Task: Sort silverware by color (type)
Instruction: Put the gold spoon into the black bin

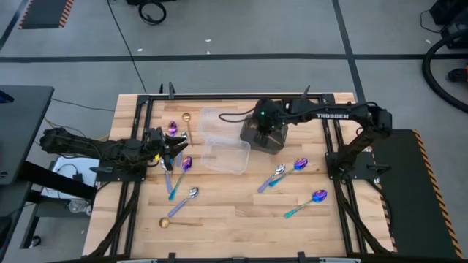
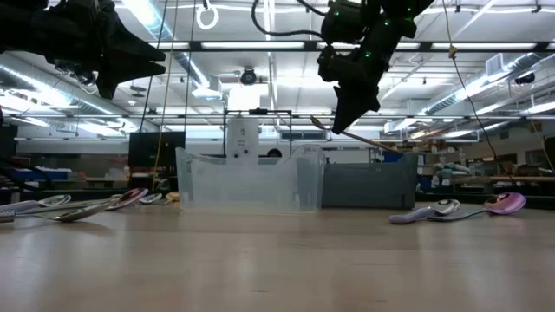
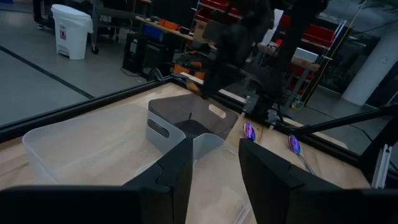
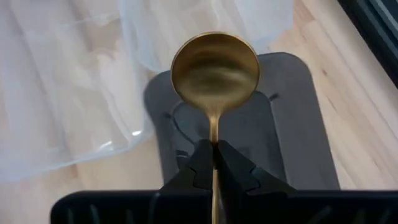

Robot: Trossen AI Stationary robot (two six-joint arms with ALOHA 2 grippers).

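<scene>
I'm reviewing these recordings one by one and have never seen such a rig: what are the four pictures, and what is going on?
Two robot arms work at a wooden table. One picture looks down from above, one looks level across the tabletop, and two come from cameras on the wrists. The right gripper, jaws shut, holds a gold spoon above the dark bin. The left gripper hovers with jaws open, empty, near the clear tubs. More spoons lie scattered on the table.
</scene>
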